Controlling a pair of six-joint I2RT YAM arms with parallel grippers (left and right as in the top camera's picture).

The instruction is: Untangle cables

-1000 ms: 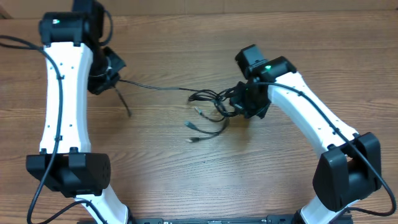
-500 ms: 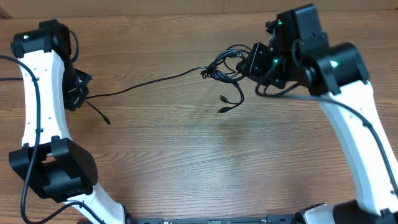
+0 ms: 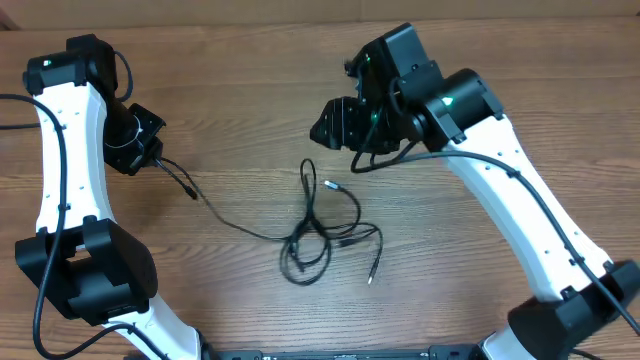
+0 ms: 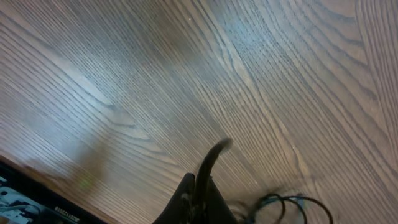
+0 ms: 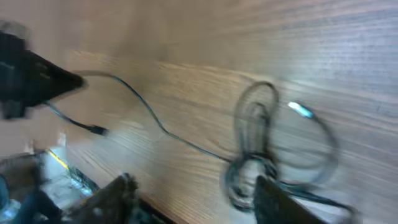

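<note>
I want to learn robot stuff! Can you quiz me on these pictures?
1. True or false: the right gripper holds the cables.
2. Where do the cables mostly lie? A) on the table B) up in the air C) over an arm
3. Fill in: the ___ gripper pinches one cable's end.
Key: 1 false, its jaws are open and empty. 2 A. 3 left gripper.

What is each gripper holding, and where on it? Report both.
The left gripper pinches one cable near its plug end; the right gripper is open, holding nothing.
</note>
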